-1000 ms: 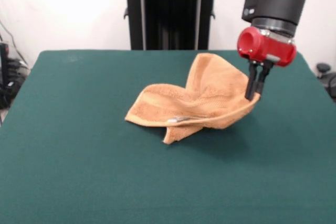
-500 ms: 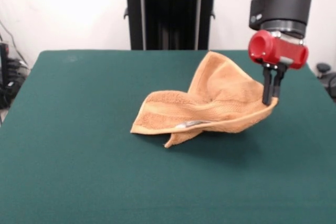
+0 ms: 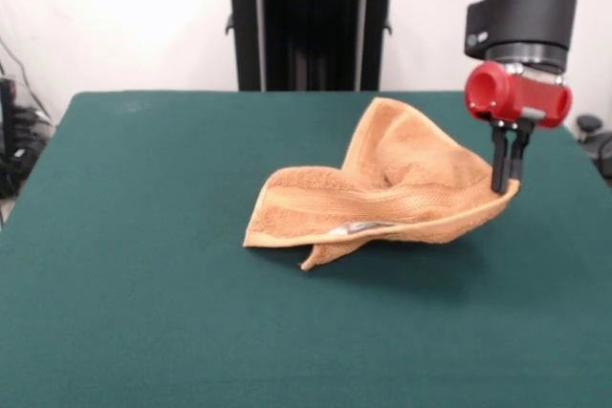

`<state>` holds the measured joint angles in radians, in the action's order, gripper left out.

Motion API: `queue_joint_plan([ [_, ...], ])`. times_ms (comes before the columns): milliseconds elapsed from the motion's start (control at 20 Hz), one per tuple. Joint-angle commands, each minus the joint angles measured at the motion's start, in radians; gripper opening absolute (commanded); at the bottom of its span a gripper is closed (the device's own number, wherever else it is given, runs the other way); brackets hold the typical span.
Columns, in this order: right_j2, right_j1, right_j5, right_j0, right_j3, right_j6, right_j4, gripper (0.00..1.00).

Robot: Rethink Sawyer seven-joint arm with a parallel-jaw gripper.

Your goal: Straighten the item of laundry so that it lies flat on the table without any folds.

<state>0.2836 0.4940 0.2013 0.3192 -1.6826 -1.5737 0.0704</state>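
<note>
The orange-tan towel (image 3: 382, 193) lies crumpled near the middle of the dark green table (image 3: 143, 293), folded over itself, with a woven band along its near edge and a small white tag (image 3: 352, 228) at the front. My gripper (image 3: 505, 186) hangs from the red and black arm at the right. It is shut on the towel's right corner and holds that corner a little above the table. The towel's far part stands up in a peak toward the pedestal.
The black pedestal (image 3: 311, 26) stands at the table's far edge. A white wall is behind it. Dark cables and gear show at the left edge (image 3: 14, 140) and a dark object shows at the right edge (image 3: 593, 136).
My gripper has moved to the right with the towel corner in it. The towel has been dragged right and stretched out a little along its near edge.
</note>
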Motion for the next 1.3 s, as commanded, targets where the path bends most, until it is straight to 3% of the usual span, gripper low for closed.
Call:
queue_joint_plan([
  [50, -0.068, -0.094, -0.030, 0.047, 0.015, -0.196, -0.073, 0.00],
  [850, 0.034, -0.254, -0.052, 0.201, 0.150, -0.180, -0.279, 0.00],
  [1300, -0.010, -0.210, -0.027, 0.213, 0.130, -0.171, -0.250, 0.00],
])
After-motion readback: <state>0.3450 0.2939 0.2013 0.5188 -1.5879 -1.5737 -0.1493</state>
